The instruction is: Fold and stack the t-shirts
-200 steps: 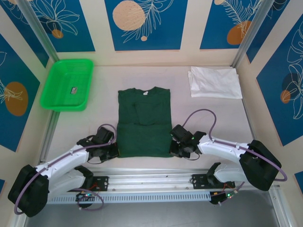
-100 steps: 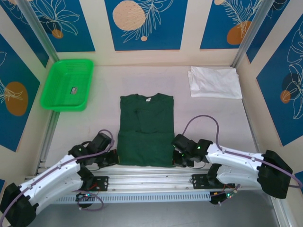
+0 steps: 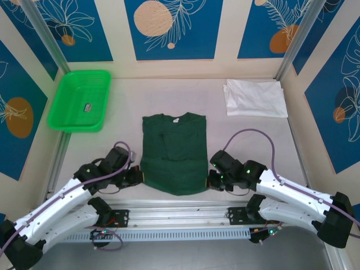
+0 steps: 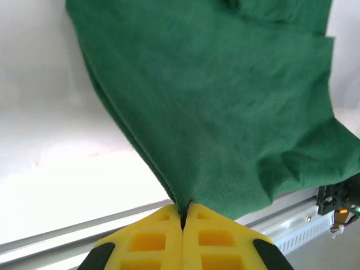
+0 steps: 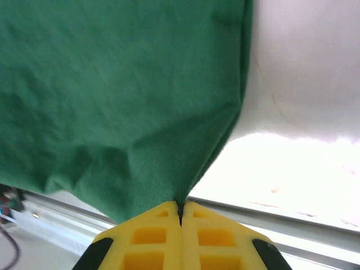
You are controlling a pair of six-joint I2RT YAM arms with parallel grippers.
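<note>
Both near corners of the dark green t-shirt (image 3: 172, 152) have come up and drawn back a little from the near edge of the table (image 3: 115, 121) since half a second ago. The hem between them, straight then, now sags in a curve.

The jaws of the left gripper (image 4: 183, 211) are clenched on the near-left corner, their yellow pads pressed flat together with cloth rising out of the seam. The jaws of the right gripper (image 5: 180, 209) are clamped the same way on the near-right corner. From each pinch the fabric fans out in slack folds, so the hem seems to hang free of the table, though the overhead view does not quite settle that.

Beyond the lifted hem, the rest of the shirt lies flat in the middle of the table, with its collar toward the far edge and its sleeves apparently already tucked in. The white t-shirt (image 3: 254, 97) lies folded in the far-right corner, well apart. A bright green basket (image 3: 79, 100) sits in the far-left corner.

I judge the step in hand to be the bottom-to-top fold of the green shirt. The next move calls for carrying both corners toward the far edge together, level and at one pace. The hem should be kept taut enough not to drag or bunch, laid square near the collar, and only then let go. Stacking with the white shirt is not yet begun.
</note>
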